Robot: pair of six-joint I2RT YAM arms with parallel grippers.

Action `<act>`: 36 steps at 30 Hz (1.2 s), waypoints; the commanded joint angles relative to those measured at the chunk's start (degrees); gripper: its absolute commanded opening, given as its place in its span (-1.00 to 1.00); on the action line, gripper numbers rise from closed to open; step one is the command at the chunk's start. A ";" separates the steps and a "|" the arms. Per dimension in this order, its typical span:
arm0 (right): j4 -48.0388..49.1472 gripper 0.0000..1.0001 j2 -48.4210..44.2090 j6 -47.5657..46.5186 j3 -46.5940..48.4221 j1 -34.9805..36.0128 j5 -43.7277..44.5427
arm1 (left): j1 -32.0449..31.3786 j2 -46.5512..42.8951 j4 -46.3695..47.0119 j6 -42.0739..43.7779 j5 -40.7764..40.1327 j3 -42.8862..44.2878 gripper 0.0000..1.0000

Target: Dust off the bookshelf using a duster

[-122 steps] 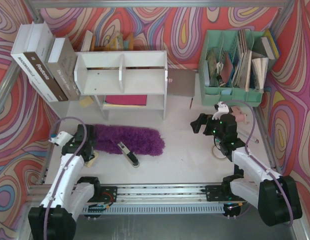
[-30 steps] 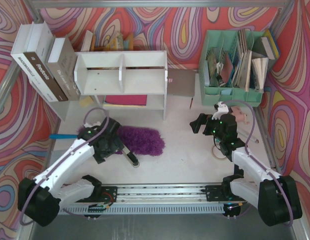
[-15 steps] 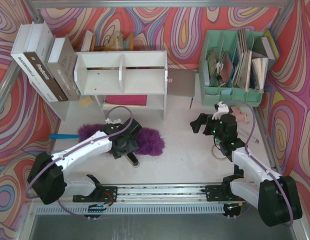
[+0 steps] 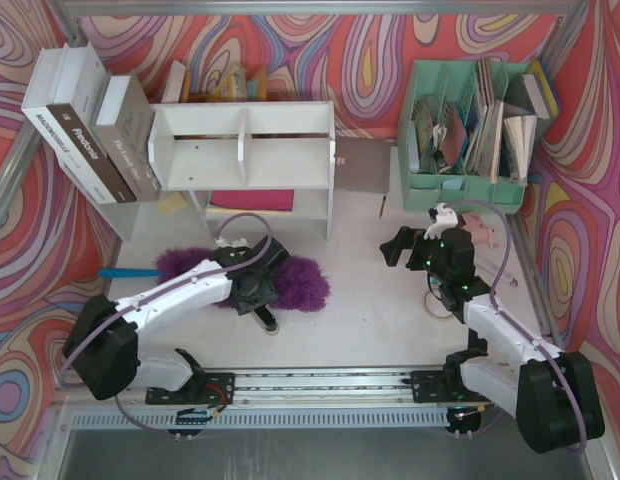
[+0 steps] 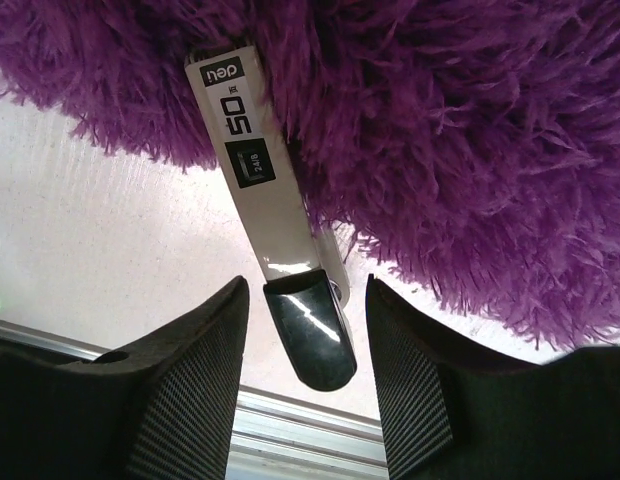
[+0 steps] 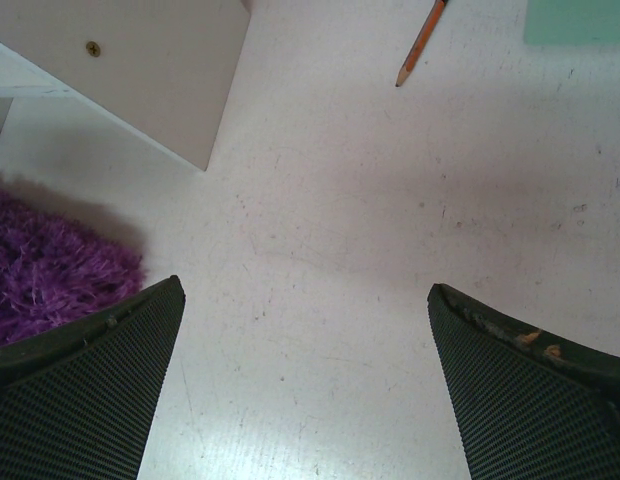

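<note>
Purple duster (image 4: 302,284) lies flat on the table (image 4: 370,325), just on the near side of the bookshelf (image 4: 245,150). Long axis runs left-right: blue handle (image 4: 120,272) points left, fluffy head to the right.

Top view only: the handle and the full layout, with the left arm lying across the middle of the head.

Left wrist view: a white tool (image 5: 252,170) with a black end, marked "50". Its far end is on top of the fluff, black end toward the near edge. Left claw (image 5: 305,300) is about half open, fingers (image 5: 190,380) either side of that black end, thin gap each side, no contact visible. Nothing gripped. The fluff is just beyond the fingertips, not between them.

Right wrist view: a pencil (image 6: 422,42) on the table right of the bookshelf, plus the shelf's lower corner and the duster's right tip. Right claw (image 6: 305,290) is wide open over bare table, holding nothing, well apart from the duster.
</note>
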 commanded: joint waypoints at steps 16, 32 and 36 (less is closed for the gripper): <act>0.88 0.97 -0.73 0.59 -0.35 0.30 0.67 | -1.01 1.21 -0.58 -2.00 -0.48 -2.29 -0.54; 1.02 0.98 -0.55 0.56 -0.23 0.26 0.59 | -5.95 -6.73 -15.99 -8.95 -13.75 4.75 -0.84; 1.12 0.97 -0.19 0.50 -0.19 0.31 0.46 | -6.38 -8.42 -16.95 -9.73 -15.22 5.31 -0.94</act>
